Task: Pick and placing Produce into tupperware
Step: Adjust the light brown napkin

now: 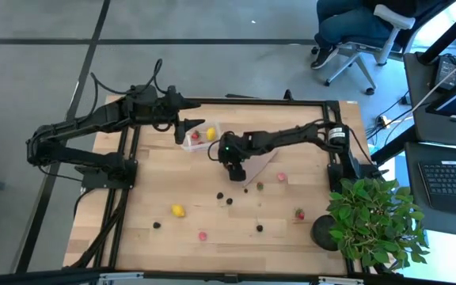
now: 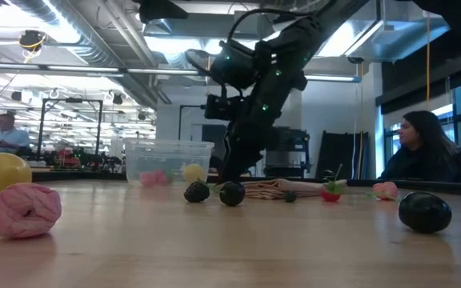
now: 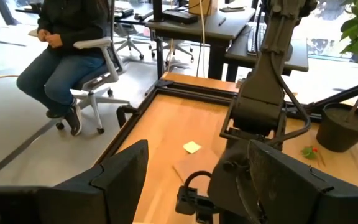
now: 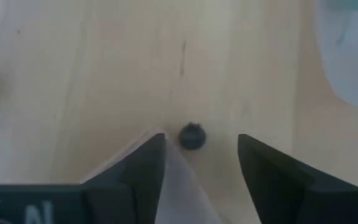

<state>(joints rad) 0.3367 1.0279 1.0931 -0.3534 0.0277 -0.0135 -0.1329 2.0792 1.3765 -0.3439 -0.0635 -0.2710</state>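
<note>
The clear tupperware (image 1: 202, 135) stands on the wooden table, with a red and a yellow piece inside it. Produce lies scattered nearer the front: several dark berries (image 1: 225, 198), a yellow lemon (image 1: 178, 210), a red strawberry (image 1: 299, 214) and pink pieces. My right gripper (image 4: 201, 149) points steeply down, open, just right of the tub. A small dark berry (image 4: 192, 135) lies on the wood just beyond its fingertips and between them, touching neither. My left gripper (image 1: 190, 127) hovers open at the tub's left side, holding nothing.
A pinkish cloth lies under the right arm. A leafy potted plant (image 1: 366, 218) stands at the front right corner. A black frame (image 1: 236, 101) runs along the table's edges. People sit beyond the far edge. Bare wood shows at front left.
</note>
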